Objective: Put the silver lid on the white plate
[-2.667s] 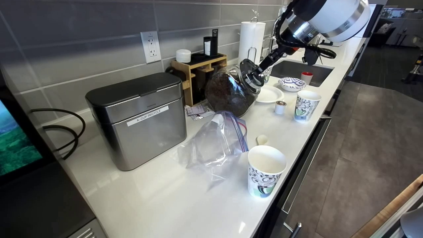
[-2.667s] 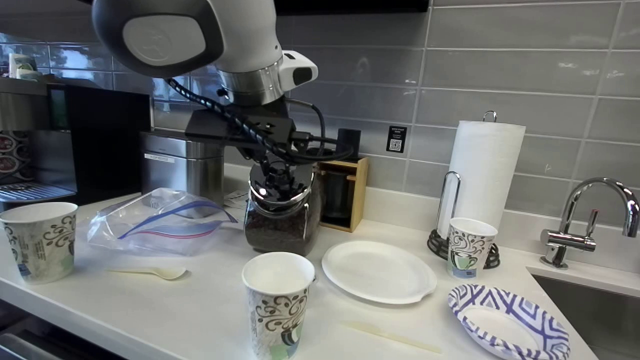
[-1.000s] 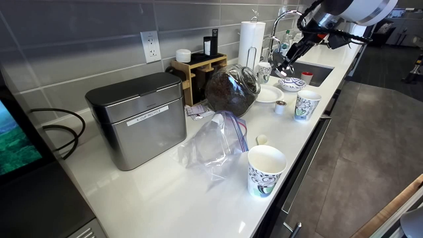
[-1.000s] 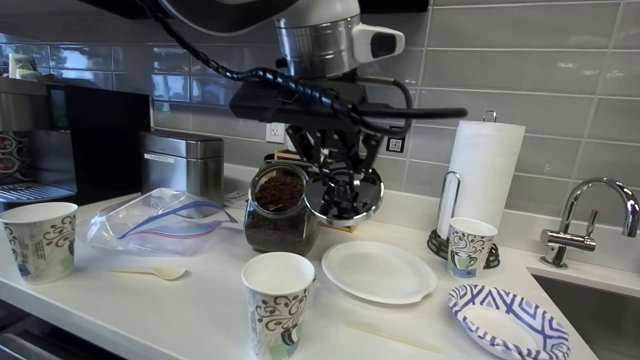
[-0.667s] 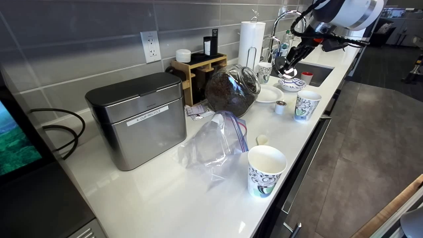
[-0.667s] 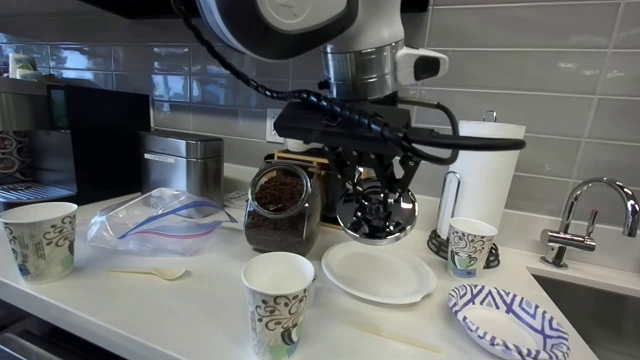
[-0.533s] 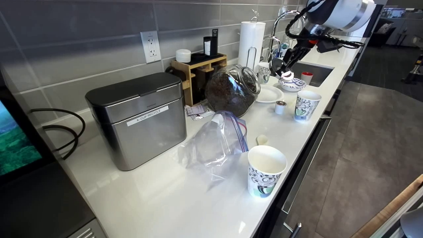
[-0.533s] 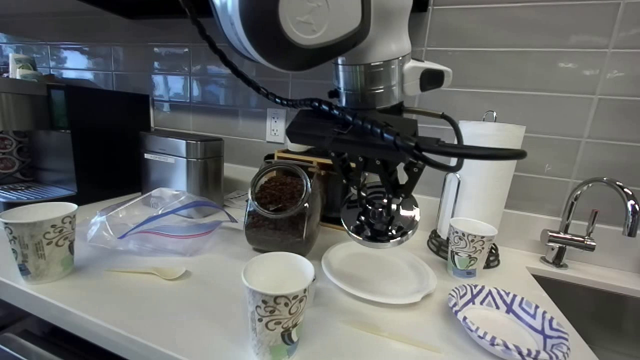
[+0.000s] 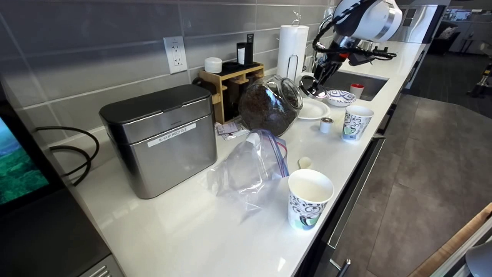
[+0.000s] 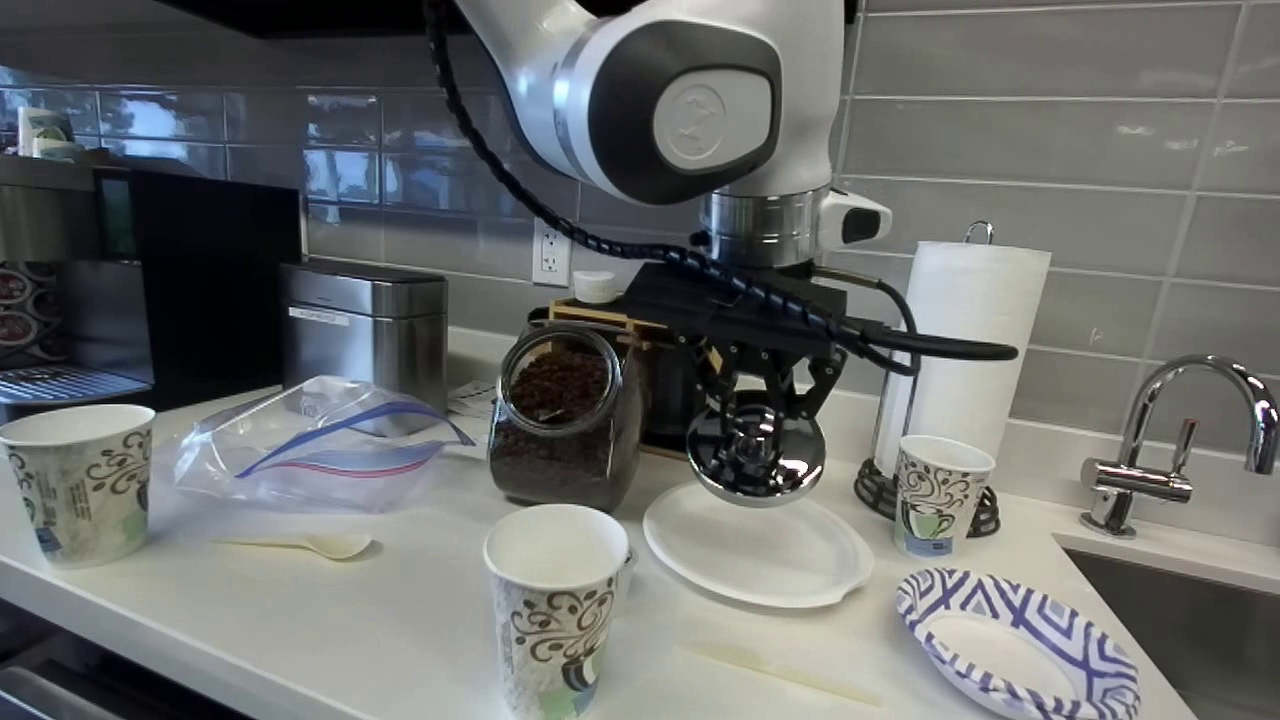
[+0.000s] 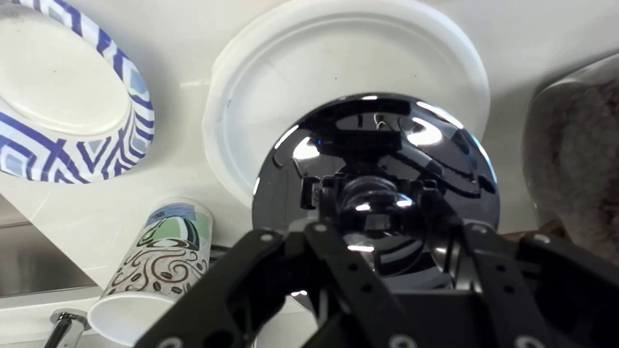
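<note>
Now the black two-finger gripper [image 11: 378,210] is clamped on the knob [image 11: 375,241] of the round shiny silver lid [image 11: 367,140]. The lid hangs tipped in the air above the round white plate [image 10: 760,560]; I cannot tell if it is over the middle. The plate lies flat on the long smooth white counter [image 10: 420,620], which shines where light falls on it.

With the plate as the middle of a clock in an exterior view, a clear glass jar of dark brown bits [image 10: 560,475] sits near it at ten o'clock. A fat white paper roll [image 10: 975,340] stands between one and two. A white paper bowl with blue zigzags [image 10: 1015,650] is at four, close to the grey metal sink [image 10: 1200,620]. A tall white paper cup with brown swirls [image 10: 555,620] is between eight and nine, and a thin pale yellow knife [image 10: 785,673] lies at six.

Behind it all, the wall is made of big grey tiles [image 10: 1050,140] with thin pale lines, and it has a white plug socket [image 9: 175,54]. Down past the counter's edge is a floor of big brown-grey tiles [image 9: 423,154].
</note>
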Robot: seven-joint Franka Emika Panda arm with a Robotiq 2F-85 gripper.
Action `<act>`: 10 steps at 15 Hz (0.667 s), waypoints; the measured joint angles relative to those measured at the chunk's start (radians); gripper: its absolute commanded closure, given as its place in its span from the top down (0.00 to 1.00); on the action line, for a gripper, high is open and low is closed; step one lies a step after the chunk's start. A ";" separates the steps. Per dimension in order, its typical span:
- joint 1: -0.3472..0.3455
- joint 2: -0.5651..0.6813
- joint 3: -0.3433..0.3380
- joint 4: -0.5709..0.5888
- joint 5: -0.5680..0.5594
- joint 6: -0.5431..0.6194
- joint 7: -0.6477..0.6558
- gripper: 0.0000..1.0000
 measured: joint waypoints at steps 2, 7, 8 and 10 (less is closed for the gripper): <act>-0.013 0.035 0.012 0.035 -0.025 -0.023 0.000 0.21; -0.040 0.111 0.038 0.096 -0.069 -0.041 0.000 0.21; -0.044 0.123 0.044 0.105 -0.074 -0.041 0.000 0.21; -0.051 0.145 0.054 0.120 -0.085 -0.041 0.000 0.21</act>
